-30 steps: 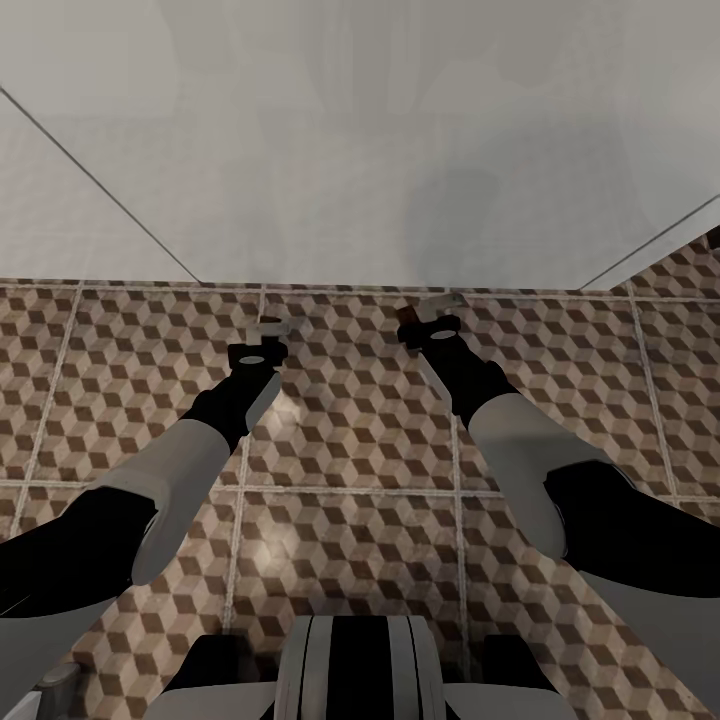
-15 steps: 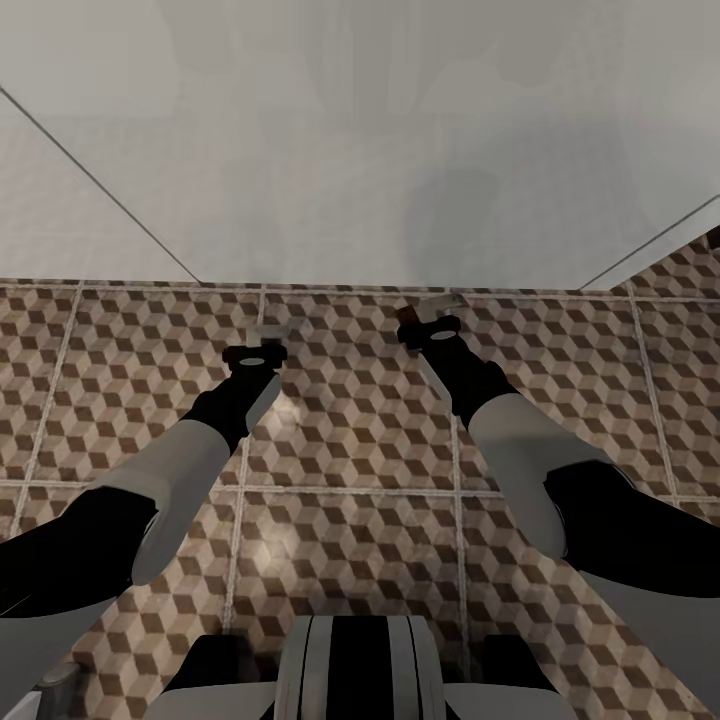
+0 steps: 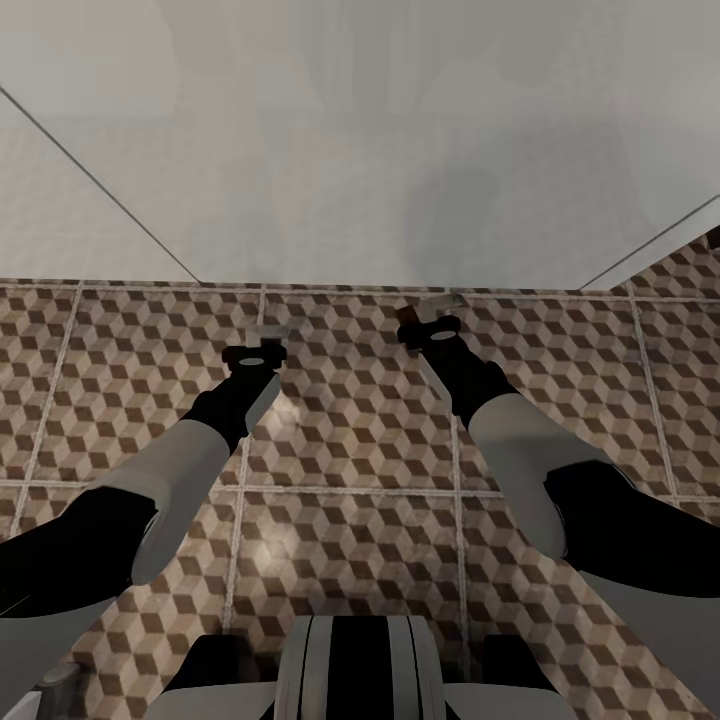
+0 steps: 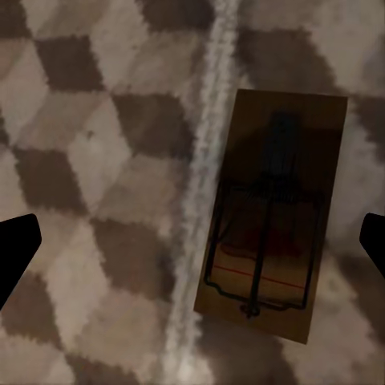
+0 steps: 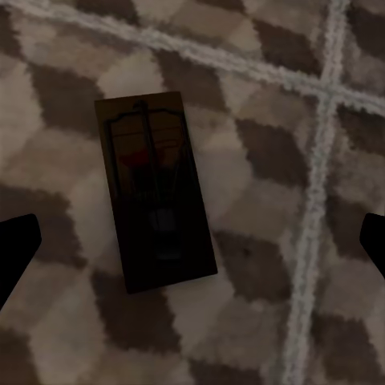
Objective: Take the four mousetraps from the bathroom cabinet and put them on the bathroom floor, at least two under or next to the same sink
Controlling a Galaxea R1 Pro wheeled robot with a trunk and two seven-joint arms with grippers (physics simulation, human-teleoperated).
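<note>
Two mousetraps lie flat on the cube-patterned bathroom floor [image 3: 350,450]. In the left wrist view a tan mousetrap [image 4: 273,212] with a dark wire bar lies beside a grout line, below my left gripper [image 4: 192,249], which is open and apart from it. The right wrist view has a darker, shaded mousetrap [image 5: 156,192] under my right gripper [image 5: 192,245], also open and empty. From the head camera both grippers [image 3: 268,330] [image 3: 425,318] hang low over the tiles, with a brown edge of the mousetrap [image 3: 405,315] by the right one. The cabinet is out of view.
A broad white surface [image 3: 360,150] rises just beyond both grippers; I cannot tell whether it is the sink's vanity or a wall. My own base [image 3: 350,670] stands at the near edge. Patterned tiles stretch to both sides of the arms.
The left gripper has shifted very slightly. The right arm and both mousetraps have stayed still.
</note>
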